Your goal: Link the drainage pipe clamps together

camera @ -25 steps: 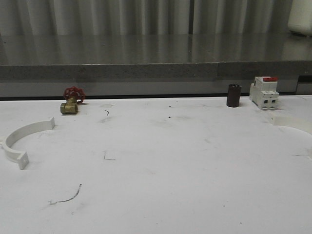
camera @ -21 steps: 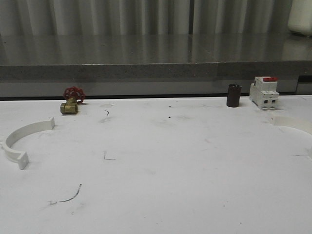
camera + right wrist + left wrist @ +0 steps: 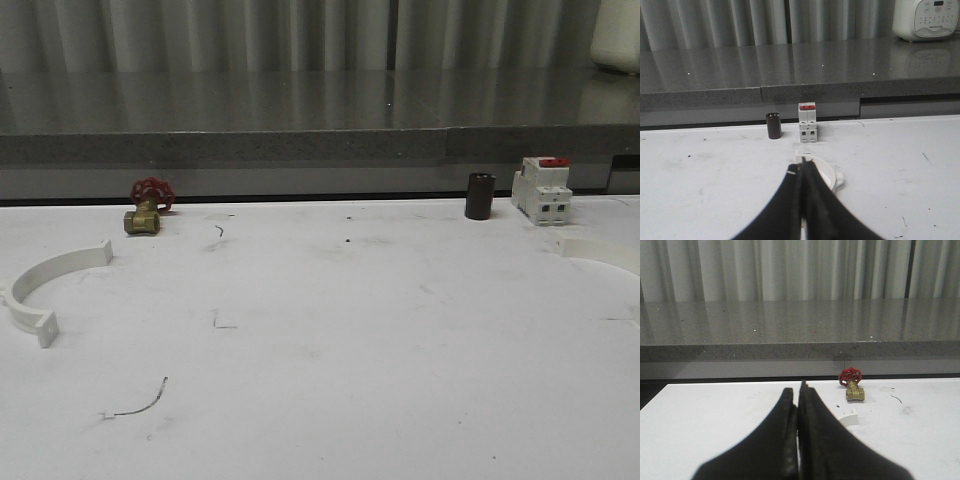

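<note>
— Where are the two clamps?

— Well apart. The left clamp (image 3: 40, 285) lies flat by the tabletop's left edge, its arc bulging toward that edge and its open side facing the middle. One tab points toward the far edge, the other toward the near edge. The right clamp (image 3: 600, 250) lies by the right edge, just in front of the breaker (image 3: 541, 189).

— Which arm takes which?

— Each takes its own side. My left pincer (image 3: 799, 400) is clenched, fingers pressed together with nothing between them. A white tab of the left clamp (image 3: 848, 416) peeks out just past its tip, on the way to the valve (image 3: 852, 386). My right pincer (image 3: 803, 172) is also clenched and empty. The right clamp (image 3: 826, 173) curves right behind its tip, between it and the breaker (image 3: 807, 123).

— So what does the move turn on?

— I judge both pincers must open first, since each clamp lies straight ahead and close. The open sides seem to face each other across the middle, so sliding inward should mate them.

— What can't you make out?

— The right clamp is cut off by the picture's edge in the front view, and my own fingers cover most of each arc in the wrist views. I cannot tell how the right clamp's tabs lie.
</note>
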Motion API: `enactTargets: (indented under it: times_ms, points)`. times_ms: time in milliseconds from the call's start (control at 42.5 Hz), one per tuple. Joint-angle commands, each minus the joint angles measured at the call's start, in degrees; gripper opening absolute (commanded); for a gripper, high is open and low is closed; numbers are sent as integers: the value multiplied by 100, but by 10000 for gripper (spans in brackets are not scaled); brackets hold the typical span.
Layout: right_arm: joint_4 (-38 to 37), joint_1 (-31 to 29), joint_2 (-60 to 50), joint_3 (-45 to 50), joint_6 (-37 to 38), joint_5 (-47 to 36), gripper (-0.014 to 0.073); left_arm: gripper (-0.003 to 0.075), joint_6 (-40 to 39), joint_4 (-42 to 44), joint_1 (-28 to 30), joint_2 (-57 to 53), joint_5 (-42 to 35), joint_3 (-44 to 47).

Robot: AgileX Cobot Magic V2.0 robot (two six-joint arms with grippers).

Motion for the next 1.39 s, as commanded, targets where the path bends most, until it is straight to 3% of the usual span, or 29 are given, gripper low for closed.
enactTargets:
  times_ms: [0, 118, 306, 447, 707, 1154, 1366]
  points:
    - [15, -15, -93, -29, -41, -604, -114, -20, -74, -4, -52, -64, -610, 138]
    - [15, -15, -93, -200, -41, -443, -114, -20, -74, -4, -52, -64, -650, 7]
    - [-58, -15, -80, -1226, -41, 694, -114, -20, -74, -42, -52, -4, -368, -873]
    - [-239, -15, 193, -2271, -41, 1464, -114, -20, -74, -42, -52, 453, 470, -2062]
    - [-356, -15, 1674, -3951, -41, 2390, -114, -20, -74, -42, -52, 1949, 2102, -3858]
    - [-356, -15, 4247, -4229, -41, 3165, -114, -20, -74, -76, -52, 3953, 2333, -3969]
    - [-356, -15, 4819, -4229, -36, 3289, -113, -20, -74, -76, -52, 4635, 2563, -3969]
